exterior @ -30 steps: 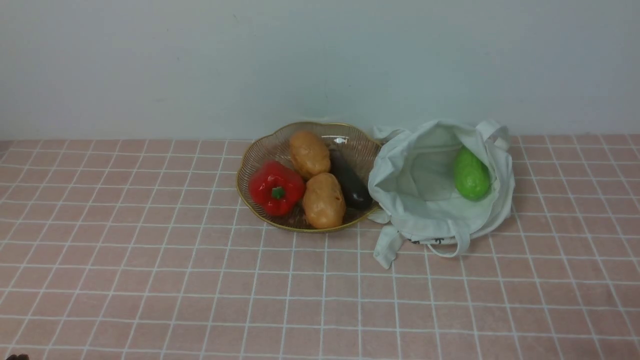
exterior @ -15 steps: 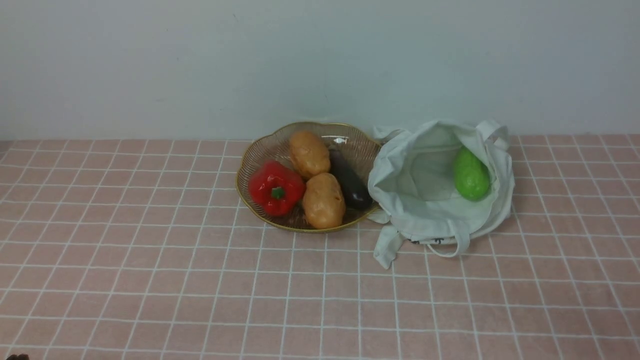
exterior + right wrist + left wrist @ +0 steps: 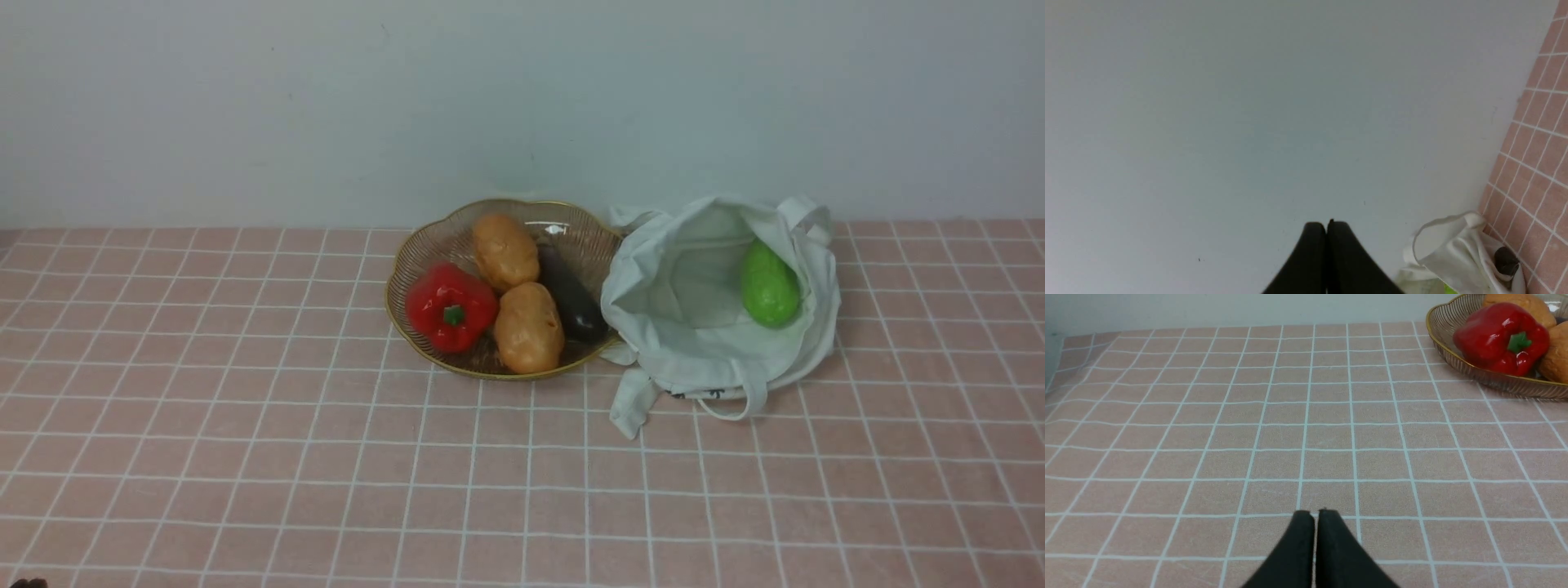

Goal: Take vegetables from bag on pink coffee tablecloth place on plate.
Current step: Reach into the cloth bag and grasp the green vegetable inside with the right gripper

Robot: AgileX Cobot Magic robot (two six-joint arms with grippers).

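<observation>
On the left side, the left gripper [image 3: 1314,512] is clenched with nothing between its jaws. It hangs low over the pink tablecloth [image 3: 204,408], well apart from the plate [image 3: 406,269]. I think it only waits there, because the work is on the other side.

The plate stands in the middle, near the far edge of the cloth. It already carries a red pepper [image 3: 451,306], two potatoes [image 3: 529,327] and a dark long vegetable [image 3: 573,306], and they lie close together and touch each other. Little free room is left on it, mostly at the far side.

Just beside the plate, to the right, lies the white bag [image 3: 678,343] with its mouth open toward the camera. The green vegetable [image 3: 769,286] rests inside it, against the right inner wall, so it can be reached through the opening without lifting the cloth.

The right gripper [image 3: 1326,223] is also clenched and empty. Its camera looks mostly at the wall [image 3: 1208,102], with the bag only in a corner, so it seems raised and not yet aimed at the bag. It must open before it can take the green vegetable.

The tablecloth lies flat, with a white grid and a few light folds. The wall behind is plain pale grey.
</observation>
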